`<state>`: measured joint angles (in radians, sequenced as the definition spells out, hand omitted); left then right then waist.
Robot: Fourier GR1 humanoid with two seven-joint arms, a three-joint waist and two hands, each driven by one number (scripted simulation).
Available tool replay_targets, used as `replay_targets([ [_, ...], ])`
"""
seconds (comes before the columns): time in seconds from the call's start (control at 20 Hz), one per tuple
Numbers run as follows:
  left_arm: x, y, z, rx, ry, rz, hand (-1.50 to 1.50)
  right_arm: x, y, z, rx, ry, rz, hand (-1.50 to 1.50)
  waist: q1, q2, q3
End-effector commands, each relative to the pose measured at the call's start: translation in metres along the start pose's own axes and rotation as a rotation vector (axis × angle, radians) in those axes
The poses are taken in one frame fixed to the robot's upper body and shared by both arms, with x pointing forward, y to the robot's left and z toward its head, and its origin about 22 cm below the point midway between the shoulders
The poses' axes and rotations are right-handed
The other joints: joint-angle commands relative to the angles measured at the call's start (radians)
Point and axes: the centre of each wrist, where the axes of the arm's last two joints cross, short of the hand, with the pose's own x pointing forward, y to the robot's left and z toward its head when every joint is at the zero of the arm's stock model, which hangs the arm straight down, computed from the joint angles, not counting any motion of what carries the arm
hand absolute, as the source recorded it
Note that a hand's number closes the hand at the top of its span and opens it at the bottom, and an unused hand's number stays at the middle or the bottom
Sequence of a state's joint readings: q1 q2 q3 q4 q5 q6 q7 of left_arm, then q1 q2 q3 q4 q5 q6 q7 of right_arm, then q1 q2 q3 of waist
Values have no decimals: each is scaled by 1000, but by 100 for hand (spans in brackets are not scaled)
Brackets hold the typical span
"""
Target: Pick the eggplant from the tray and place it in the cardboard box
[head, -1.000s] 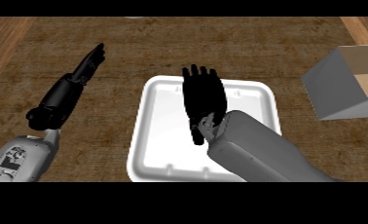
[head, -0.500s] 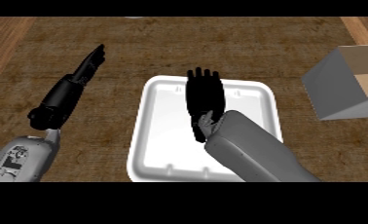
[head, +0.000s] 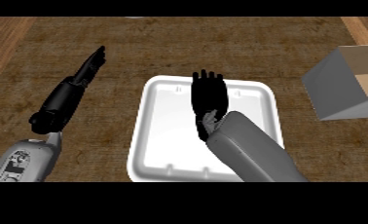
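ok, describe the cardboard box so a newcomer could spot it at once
On the brown counter, find the white tray at the middle, under the right hand. Go right to the view's edge: the cardboard box stands there, apart from the tray. It alone stands tall, grey with tan at its top.

A white tray (head: pixel 164 138) is seen on a mottled brown counter (head: pixel 237 47), the left hand (head: pixel 90 67) and right hand (head: pixel 209 94) are coloured black, and a tan-and-grey cardboard box (head: pixel 338 91) is shown at three o'clock.
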<state>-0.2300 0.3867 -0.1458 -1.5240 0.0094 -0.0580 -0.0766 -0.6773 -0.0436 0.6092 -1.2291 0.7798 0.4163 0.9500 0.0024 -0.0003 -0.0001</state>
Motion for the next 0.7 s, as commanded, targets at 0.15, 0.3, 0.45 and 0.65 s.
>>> replay_targets([
  [0.15,-4,9,2,-8,7,-2,0,-16,6,-13,-5,121,39,-150,-1,0,0],
  [0.3,-8,8,10,3,9,7,0,-24,36,-14,10,110,34,-150,-1,0,0],
  [0.45,-13,-13,7,-1,-2,-6,0,-13,22,-13,37,93,-8,-150,-1,0,0],
  [0.65,4,7,10,-9,18,0,0,-28,47,-32,22,-9,76,150,8,2,0],
])
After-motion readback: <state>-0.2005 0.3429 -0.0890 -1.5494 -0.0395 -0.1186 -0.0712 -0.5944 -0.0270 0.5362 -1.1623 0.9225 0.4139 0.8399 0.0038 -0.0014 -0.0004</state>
